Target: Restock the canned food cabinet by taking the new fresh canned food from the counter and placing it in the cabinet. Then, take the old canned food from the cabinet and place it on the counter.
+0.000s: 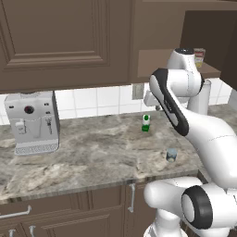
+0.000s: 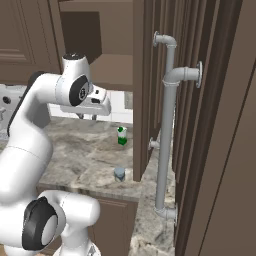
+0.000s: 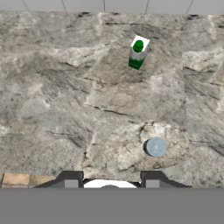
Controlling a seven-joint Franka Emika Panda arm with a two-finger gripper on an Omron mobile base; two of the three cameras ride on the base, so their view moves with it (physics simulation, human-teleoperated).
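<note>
The new fresh canned food [image 1: 171,155] [image 2: 119,173] [image 3: 155,147], a squat silvery can, stands near the front edge of the marble counter [image 1: 92,152] [image 3: 65,87]. The old canned food [image 1: 199,56], red and yellow, stands on the shelf of the open cabinet [image 1: 162,59] [image 2: 112,70], partly behind my arm. My gripper [image 2: 86,117] [image 3: 111,180] hangs high over the counter, pointing down, open with nothing between its fingers. In the hand view the squat can lies a little ahead and to the right of the fingertips.
A green-and-white bottle [image 1: 146,123] [image 2: 121,135] [image 3: 137,53] stands further back on the counter. A grey coffee machine [image 1: 31,122] sits at the left. Grey pipes [image 2: 167,125] run up a dark panel at the right. Drawers with metal handles [image 1: 132,196] lie under the counter.
</note>
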